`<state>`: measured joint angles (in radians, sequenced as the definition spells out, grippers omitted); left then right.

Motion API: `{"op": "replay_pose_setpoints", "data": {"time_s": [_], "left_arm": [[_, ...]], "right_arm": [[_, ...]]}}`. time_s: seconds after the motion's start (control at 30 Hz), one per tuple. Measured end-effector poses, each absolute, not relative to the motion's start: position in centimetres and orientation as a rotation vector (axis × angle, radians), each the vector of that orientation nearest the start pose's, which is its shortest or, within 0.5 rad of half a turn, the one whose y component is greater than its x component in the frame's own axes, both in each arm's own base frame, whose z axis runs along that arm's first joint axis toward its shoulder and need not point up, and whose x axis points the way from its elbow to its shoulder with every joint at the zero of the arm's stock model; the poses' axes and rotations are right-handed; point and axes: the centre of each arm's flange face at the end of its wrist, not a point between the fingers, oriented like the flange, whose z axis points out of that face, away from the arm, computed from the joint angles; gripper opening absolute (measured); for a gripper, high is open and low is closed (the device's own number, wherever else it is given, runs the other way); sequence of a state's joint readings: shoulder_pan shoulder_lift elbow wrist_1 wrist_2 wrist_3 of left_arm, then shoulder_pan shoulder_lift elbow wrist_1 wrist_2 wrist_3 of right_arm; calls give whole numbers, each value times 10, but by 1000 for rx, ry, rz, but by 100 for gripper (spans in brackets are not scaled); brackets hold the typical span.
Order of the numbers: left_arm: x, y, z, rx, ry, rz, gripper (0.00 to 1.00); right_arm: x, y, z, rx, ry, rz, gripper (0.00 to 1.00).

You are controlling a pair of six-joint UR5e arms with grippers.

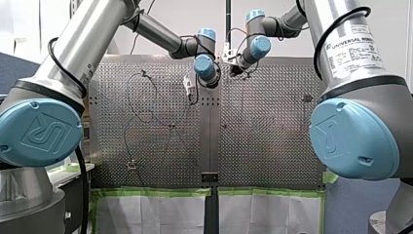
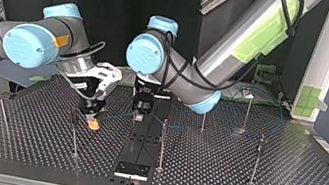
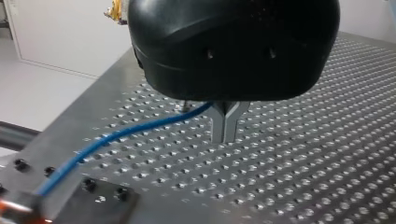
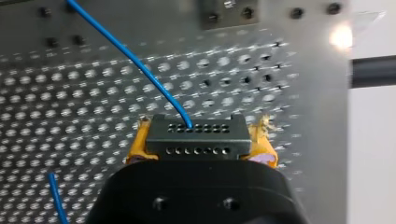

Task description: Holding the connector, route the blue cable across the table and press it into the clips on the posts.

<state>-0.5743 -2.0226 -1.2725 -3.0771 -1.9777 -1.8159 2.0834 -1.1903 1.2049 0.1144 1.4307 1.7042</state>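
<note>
Clenched on the black connector (image 4: 196, 145), my right hand (image 4: 200, 136) grips it at both ends with its yellow pads (image 4: 137, 150), and the connector's two rows of holes face ahead. The blue cable (image 4: 135, 58) leaves one hole in the upper row and arcs away over the perforated counter (image 4: 70, 116) toward the view's top left. Another short stretch of blue cable shows beside the hand, low over the counter.

My left hand (image 3: 224, 133) has its metal fingertips pressed together, pointing down just above the counter. The cable runs into the fork where the fingers part above the tips, so the hand is closed around it. From there the cable sags away across the holes.

In the top view the two hands hang close together over the counter's middle seam, the right hand at the view's left of the left hand, with the cable strung between them. Thin upright posts (image 2: 162, 143) stand around them: one near the left hand on the seam's other side, one beside the right hand, others further out toward both sides. Their clips are too small to make out.
</note>
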Motion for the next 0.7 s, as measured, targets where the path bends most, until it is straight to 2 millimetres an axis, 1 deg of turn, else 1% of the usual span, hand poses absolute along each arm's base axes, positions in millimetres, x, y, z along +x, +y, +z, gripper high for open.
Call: {"op": "replay_pose_setpoints", "data": {"time_s": [0.4, 0.7], "left_arm": [[491, -431, 335, -42, 1665, -293, 0], [483, -429, 306, -30, 1672, -337, 0]], "right_arm": [[429, -475, 388, -2471, 1506, -2155, 0], [422, -474, 356, -2426, 1559, -2134, 0]]}}
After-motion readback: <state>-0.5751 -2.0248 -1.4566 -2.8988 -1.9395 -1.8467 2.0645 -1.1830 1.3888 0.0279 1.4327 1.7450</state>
